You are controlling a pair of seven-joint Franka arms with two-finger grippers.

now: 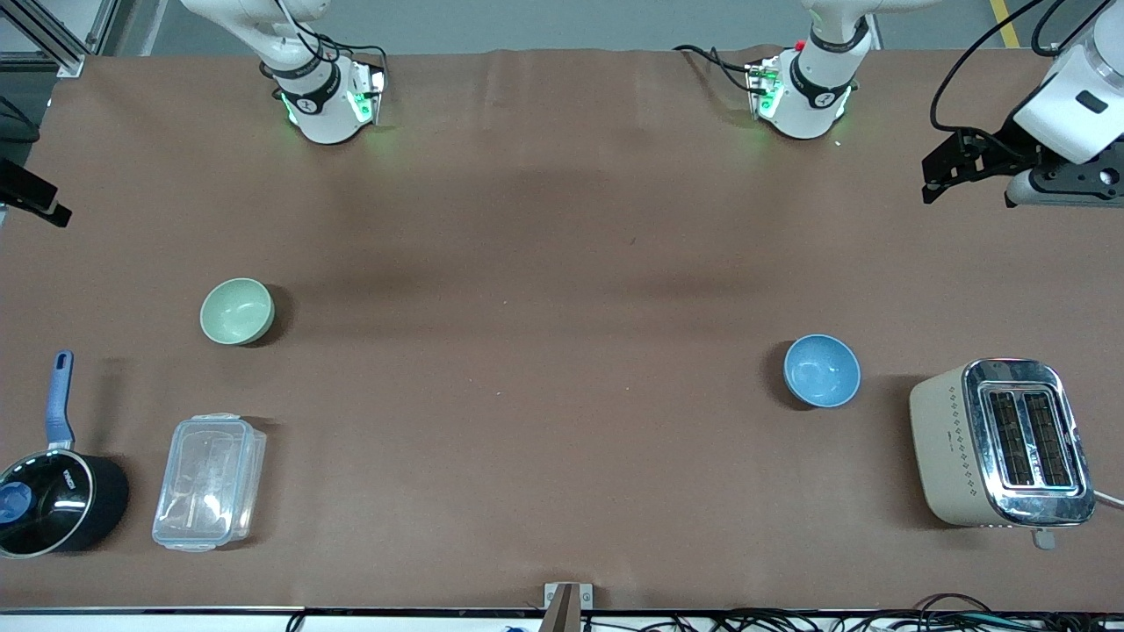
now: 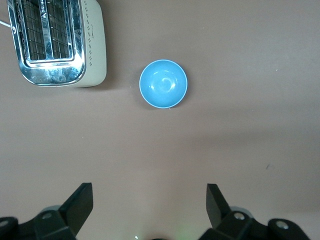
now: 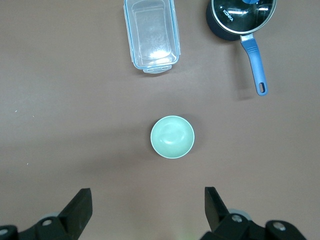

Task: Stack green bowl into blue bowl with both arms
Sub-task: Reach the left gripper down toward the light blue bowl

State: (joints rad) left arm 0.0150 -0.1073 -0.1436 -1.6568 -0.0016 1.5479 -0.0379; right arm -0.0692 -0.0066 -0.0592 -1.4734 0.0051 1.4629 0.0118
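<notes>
The green bowl [image 1: 237, 311] sits toward the right arm's end of the tabletop [image 1: 544, 351], the blue bowl [image 1: 822, 370] toward the left arm's. Both end effectors [image 2: 150, 202] [image 3: 148, 202] hover high, fingers spread, empty. Risk: the glossy rim slipping from a shallow pinch.

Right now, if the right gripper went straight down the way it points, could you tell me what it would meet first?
Probably bare table. The right gripper is open and faces down, with the green bowl just ahead of its fingertips, not squarely under them. Depth is unclear.
</notes>
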